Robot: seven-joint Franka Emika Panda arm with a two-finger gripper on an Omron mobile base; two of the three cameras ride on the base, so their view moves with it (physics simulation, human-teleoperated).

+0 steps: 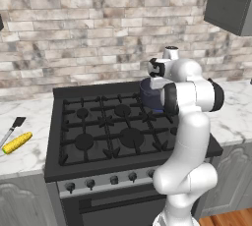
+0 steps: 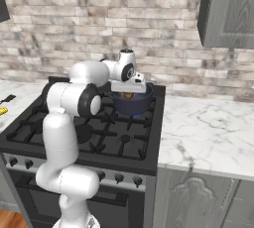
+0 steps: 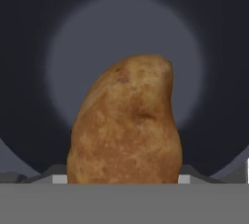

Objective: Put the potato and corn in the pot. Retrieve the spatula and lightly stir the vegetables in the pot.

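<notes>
Landmark: the pot [image 2: 133,104], dark blue-grey, standing on the rear right burner of the stove [image 1: 98,136]; every place below is given from it.
Tool: the tool [image 2: 128,93] hangs directly over the pot's mouth, pointing down into it, clamped on the potato [image 3: 124,123] (in the hand view the brown skin sits between the two pale grey tips, with the pot's pale round floor behind it).
Potato: held inside the pot, below the rim, not yet resting on the bottom; a sliver of brown shows under the hand in the right base view.
Step in hand: the first vegetable is being delivered, so the task looks early.
Next move: by my judgement, let the jaws part so the potato drops to the bottom, then lift straight up clear of the rim.
Corn: the corn [image 1: 17,142] lies well to the left of the pot, across the stove, on the marble worktop [image 1: 19,122].
Spatula: the spatula [image 1: 13,127] lies just beyond the corn on that worktop, black blade pointing away (both untouched).
After that: the arm must reach far left of the pot for the corn.
</notes>
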